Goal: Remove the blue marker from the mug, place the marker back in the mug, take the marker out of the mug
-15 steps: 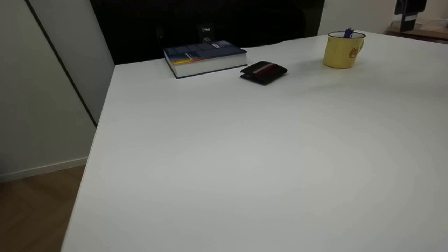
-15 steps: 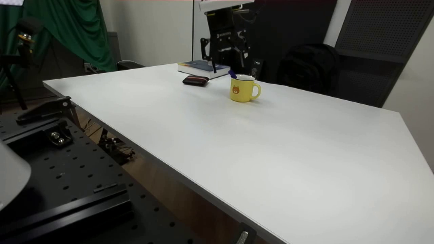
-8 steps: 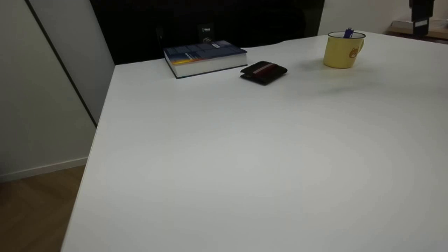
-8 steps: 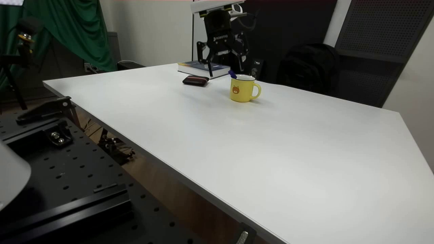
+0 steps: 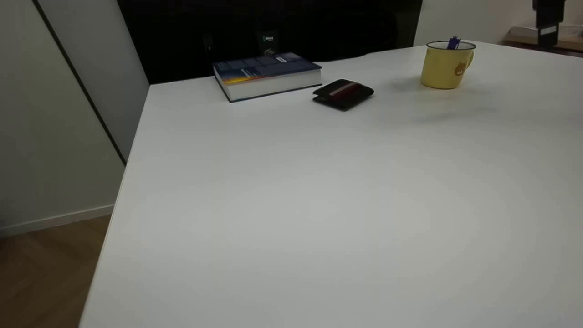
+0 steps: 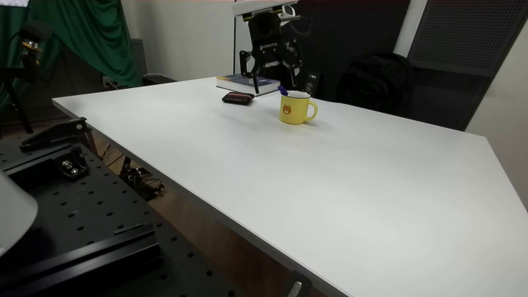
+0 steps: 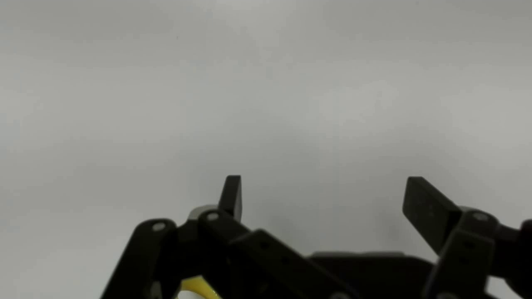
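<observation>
The yellow mug (image 5: 444,68) stands upright on the white table, and it also shows in an exterior view (image 6: 293,110). The blue marker (image 5: 453,43) leans inside the mug with its dark blue end above the rim, as also seen in an exterior view (image 6: 283,90); its barrel is hidden. My gripper (image 6: 275,88) is open and empty, above the table and apart from the mug. One dark finger shows at the upper right in an exterior view (image 5: 548,23). In the wrist view, the open gripper (image 7: 322,195) has only table between its fingertips. A bit of the yellow mug (image 7: 198,285) shows at the bottom edge; the marker is out of view there.
A dark wallet (image 5: 344,94) with a red stripe lies on the table (image 5: 296,205). A thick blue book (image 5: 268,75) lies beyond it near the edge. A dark backpack (image 6: 375,82) stands behind the table.
Over the first half second my gripper moved slightly down and left in the exterior view that shows it whole. Since then it has stayed still. The mug and marker have not moved.
</observation>
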Available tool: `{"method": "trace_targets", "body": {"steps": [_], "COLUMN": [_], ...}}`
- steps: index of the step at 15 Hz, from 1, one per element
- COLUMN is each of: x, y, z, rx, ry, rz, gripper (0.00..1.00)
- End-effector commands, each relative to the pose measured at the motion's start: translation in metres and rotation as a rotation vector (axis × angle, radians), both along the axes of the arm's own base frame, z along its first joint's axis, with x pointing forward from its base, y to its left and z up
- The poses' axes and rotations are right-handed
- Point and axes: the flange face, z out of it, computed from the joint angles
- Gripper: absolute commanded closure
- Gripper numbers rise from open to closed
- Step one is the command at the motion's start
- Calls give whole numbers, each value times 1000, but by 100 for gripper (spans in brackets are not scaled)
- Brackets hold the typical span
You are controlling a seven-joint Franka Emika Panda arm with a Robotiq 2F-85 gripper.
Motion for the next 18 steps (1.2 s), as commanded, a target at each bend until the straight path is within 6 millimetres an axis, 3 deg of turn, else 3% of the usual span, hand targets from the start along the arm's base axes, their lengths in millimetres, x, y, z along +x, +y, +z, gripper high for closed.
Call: {"method": "trace_targets", "body": {"steps": [1, 9, 18], "x": [12, 54, 75], "y": [-2, 5, 24], "z": [6, 33, 19], "rx": [-32, -130, -166], "ry": [-47, -363, -443], "rz": [-17, 15, 26], "gripper": [0, 0, 0]}}
